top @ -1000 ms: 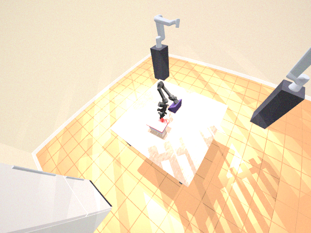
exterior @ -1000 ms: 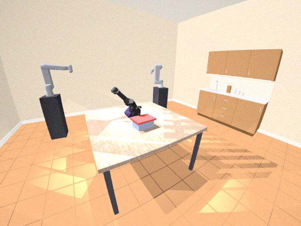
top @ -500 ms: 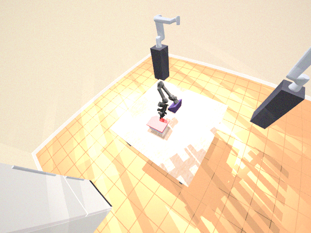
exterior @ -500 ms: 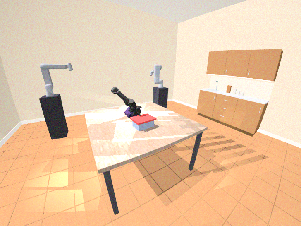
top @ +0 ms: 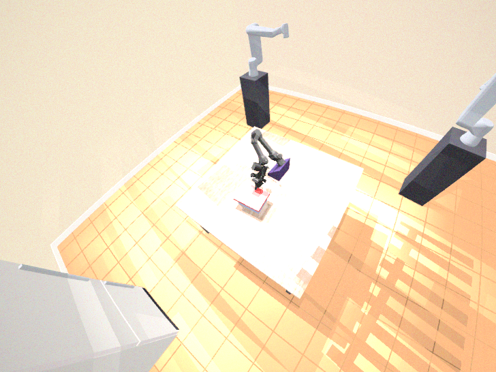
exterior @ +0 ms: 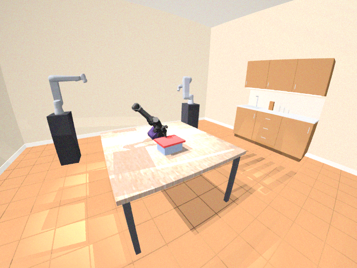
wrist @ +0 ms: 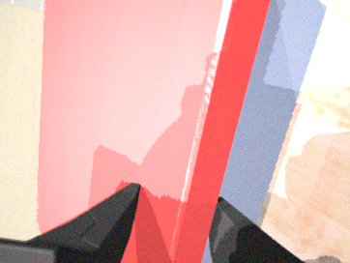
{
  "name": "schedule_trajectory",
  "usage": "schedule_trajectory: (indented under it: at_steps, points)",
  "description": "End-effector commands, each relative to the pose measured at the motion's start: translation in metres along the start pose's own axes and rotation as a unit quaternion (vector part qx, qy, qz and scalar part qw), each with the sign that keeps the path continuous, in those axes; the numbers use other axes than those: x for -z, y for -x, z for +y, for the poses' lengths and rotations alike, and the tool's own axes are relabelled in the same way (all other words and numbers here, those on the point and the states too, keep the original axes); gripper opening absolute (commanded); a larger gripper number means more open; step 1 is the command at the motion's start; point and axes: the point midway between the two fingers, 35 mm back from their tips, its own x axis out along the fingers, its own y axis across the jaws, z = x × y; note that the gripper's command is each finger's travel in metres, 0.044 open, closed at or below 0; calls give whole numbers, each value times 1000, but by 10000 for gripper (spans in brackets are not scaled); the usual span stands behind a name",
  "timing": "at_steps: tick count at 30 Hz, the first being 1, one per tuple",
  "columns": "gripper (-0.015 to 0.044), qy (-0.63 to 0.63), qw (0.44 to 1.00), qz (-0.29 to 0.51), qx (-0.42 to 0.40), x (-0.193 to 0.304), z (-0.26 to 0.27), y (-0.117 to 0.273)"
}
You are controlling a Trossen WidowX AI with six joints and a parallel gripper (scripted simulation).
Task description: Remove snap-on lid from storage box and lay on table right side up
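The storage box [exterior: 169, 148] [wrist: 256, 121] is light blue and stands on the table [top: 316, 208] [exterior: 138, 178]. The red lid [top: 249, 199] [exterior: 169, 140] [wrist: 121, 73] lies on top of it, right side up, its rim overhanging the walls; no gap shows between them. My gripper [exterior: 166, 135] [wrist: 174, 198] is open at the lid's edge nearest the arm. In the wrist view one dark finger is over the lid's top and the other is outside its red rim, against the blue wall side. The exact contact at the fingertips is partly hidden.
A purple wedge-shaped block [top: 279, 169] [exterior: 152, 133] is at my arm's base, behind the box. Two grey arms on black pedestals [top: 255, 99] [exterior: 64, 138] stand off the table. Brown kitchen cabinets [exterior: 270, 129] are along the wall.
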Motion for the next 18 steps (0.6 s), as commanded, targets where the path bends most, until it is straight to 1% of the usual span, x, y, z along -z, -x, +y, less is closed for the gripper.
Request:
schedule_trajectory:
  at_steps: [1,18]
  points:
    - [0,-1,1000,-1,-2,0,2,2]
    - [0,-1,1000,-1,-2,0,4,4]
